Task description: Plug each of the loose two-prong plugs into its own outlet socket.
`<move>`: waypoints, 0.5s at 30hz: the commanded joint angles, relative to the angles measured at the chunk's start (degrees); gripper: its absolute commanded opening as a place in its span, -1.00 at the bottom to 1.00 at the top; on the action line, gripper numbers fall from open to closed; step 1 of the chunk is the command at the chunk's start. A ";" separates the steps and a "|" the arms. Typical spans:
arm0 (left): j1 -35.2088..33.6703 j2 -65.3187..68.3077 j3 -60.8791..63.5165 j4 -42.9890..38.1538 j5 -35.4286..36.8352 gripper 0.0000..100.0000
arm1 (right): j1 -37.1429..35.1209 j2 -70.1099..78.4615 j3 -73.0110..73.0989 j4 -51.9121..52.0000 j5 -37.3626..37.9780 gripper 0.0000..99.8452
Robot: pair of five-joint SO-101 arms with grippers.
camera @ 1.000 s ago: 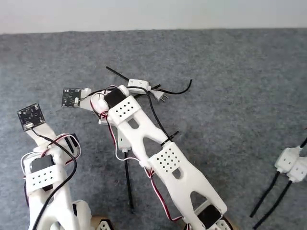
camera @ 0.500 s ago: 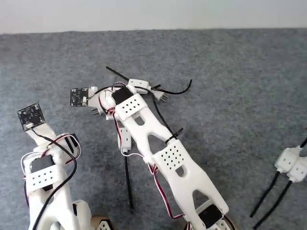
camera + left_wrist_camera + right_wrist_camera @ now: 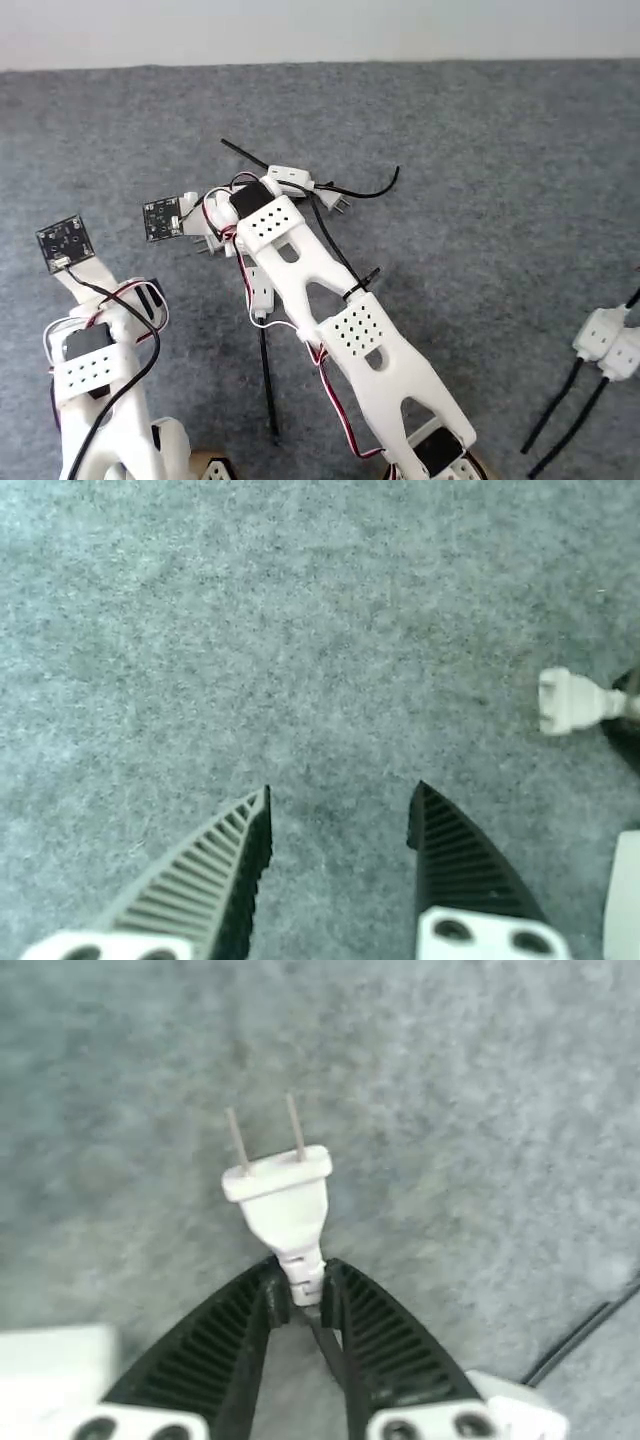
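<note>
- Right jaws clamped tight on the neck of a white two-prong plug [image 3: 280,1195], prongs pointing away from the arm, over the grey worktop [image 3: 500,150].
- Left jaws spread wide over the worktop, at the near left.
- Second plug [image 3: 337,204] lies beyond the right arm, just beside a white block [image 3: 290,178].
- White sockets [image 3: 608,345] on black cords sit close together, at the right edge.

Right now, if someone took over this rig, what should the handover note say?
Right gripper: shut on a white plug by its cord end, prongs pointing away.
Left gripper: open over the grey mat, holding nothing.
A second plug lies loose on the mat nearby.
Two white sockets sit at the high view's right edge, far from both plugs.
Done: one plug grasped.
Left: plug in both.
</note>
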 commanded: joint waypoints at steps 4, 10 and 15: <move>0.18 -0.79 0.31 -4.75 -0.44 -0.58 | -0.92 -0.48 -19.16 15.69 -4.22 -0.98; 0.18 -1.05 0.31 -4.84 -0.44 -0.58 | 1.36 -4.44 -21.89 21.76 -8.53 -0.98; 0.18 -1.14 0.22 -4.84 -0.35 -0.58 | 5.14 -9.45 -21.98 21.32 -10.11 -0.98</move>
